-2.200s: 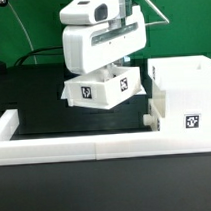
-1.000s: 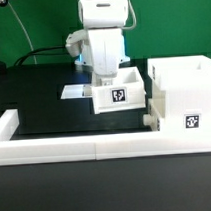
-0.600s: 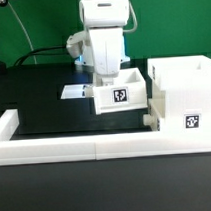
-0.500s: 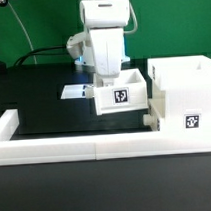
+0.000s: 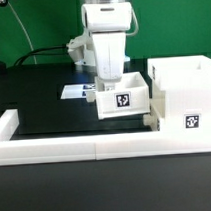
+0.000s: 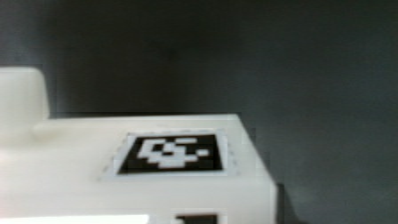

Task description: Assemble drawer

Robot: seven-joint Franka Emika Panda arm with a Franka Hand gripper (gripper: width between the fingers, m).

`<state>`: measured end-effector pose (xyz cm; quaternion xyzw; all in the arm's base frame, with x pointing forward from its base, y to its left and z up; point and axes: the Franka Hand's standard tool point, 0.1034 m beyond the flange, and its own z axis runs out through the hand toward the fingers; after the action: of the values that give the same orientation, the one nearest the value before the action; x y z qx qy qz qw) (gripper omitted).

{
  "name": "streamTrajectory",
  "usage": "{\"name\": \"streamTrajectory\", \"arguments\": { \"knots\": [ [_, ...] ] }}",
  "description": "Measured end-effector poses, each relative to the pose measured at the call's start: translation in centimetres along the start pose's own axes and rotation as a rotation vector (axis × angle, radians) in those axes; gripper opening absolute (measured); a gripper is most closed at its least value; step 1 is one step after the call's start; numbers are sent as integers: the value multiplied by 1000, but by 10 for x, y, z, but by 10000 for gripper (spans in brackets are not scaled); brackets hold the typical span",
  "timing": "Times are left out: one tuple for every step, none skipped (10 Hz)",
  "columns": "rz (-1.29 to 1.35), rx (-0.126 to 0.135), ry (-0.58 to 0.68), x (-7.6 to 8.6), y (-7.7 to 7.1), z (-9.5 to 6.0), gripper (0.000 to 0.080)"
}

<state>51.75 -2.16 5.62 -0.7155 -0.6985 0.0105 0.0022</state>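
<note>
My gripper (image 5: 113, 80) hangs from the white hand and is shut on the back wall of a small white open-top tray (image 5: 124, 97) with a square tag on its front. The tray is level, just above the black table, close to the left side of the big white box housing (image 5: 183, 101), which carries a tag on its front. In the wrist view I see a white tagged surface of the tray (image 6: 175, 155) close below the camera; my fingertips do not show there. A second tray is in the housing, its knob showing.
The marker board (image 5: 75, 92) lies flat behind the tray. A long low white border wall (image 5: 66, 148) runs along the front and up the exterior view's left. A small white knob-like part (image 5: 149, 120) sits at the housing's front left corner.
The tray, turned cornerwise near the middle 2.2 s ago, now has its tagged front facing the camera. My gripper has carried it toward the exterior view's right and a little forward, nearer the housing.
</note>
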Motion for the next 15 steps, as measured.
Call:
{"name": "streamTrajectory", "arguments": {
  "knots": [
    [0, 1, 0, 0, 0, 0, 42],
    [0, -6, 1, 1, 1, 1, 42],
    [-2, -19, 3, 2, 4, 2, 42],
    [-5, -14, 4, 4, 7, 3, 42],
    [-6, -19, 5, 5, 12, 3, 42],
    [-8, -23, 5, 6, 15, 2, 42],
    [-7, -31, 6, 8, 19, 0, 42],
    [6, -34, 8, 11, 20, -1, 42],
    [9, -31, 8, 10, 19, 0, 42],
    [9, -30, 8, 9, 19, 1, 42],
    [10, -30, 8, 10, 19, 1, 42],
    [11, -29, 9, 13, 18, 1, 42],
    [13, -27, 10, 16, 18, 2, 42],
    [11, -24, 9, 18, 17, 4, 42],
    [20, -24, 9, 18, 17, 4, 42]
  ]
}}
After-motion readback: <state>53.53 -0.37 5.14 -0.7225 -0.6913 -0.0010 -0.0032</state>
